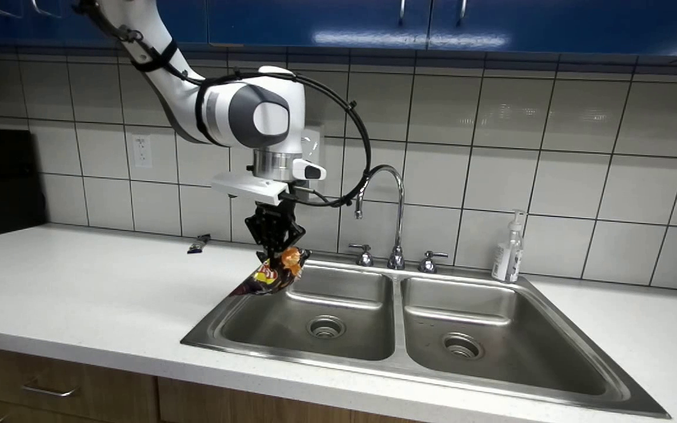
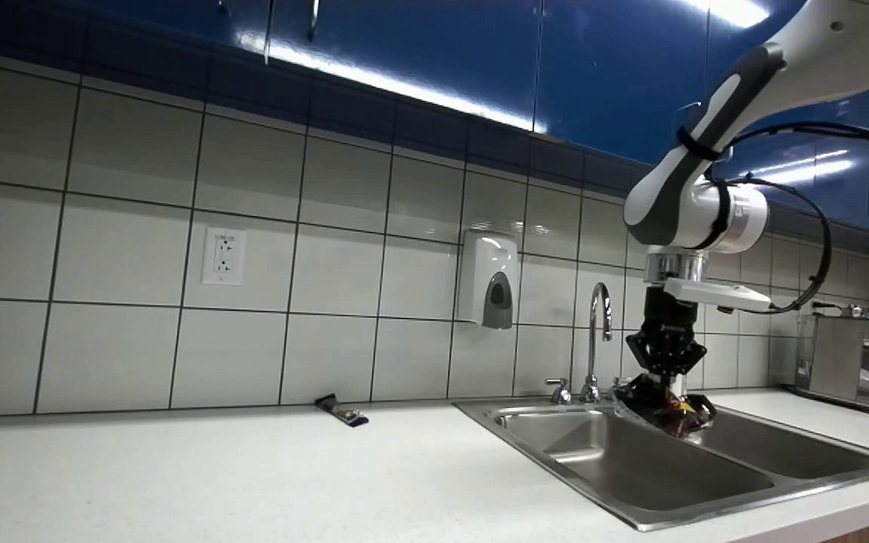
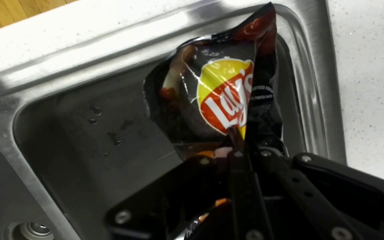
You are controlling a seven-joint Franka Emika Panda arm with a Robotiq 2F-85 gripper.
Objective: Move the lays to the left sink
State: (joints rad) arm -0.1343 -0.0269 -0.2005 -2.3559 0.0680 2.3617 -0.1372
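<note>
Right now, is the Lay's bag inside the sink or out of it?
Out: both exterior views show the tool gripping the Lay's bag above the sink.

black fingers (image 3: 247,186) pinch a creased, dark lay's bag (image 3: 218,96) over a metal sink basin (image 3: 78,163).

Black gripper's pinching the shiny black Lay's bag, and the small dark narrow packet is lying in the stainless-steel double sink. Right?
One slip: the small dark narrow packet is lying on the white countertop, near the pale tiled wall, not in the stainless-steel double sink; both exterior views show it. The black gripper is indeed pinching the shiny black Lay's bag.
</note>
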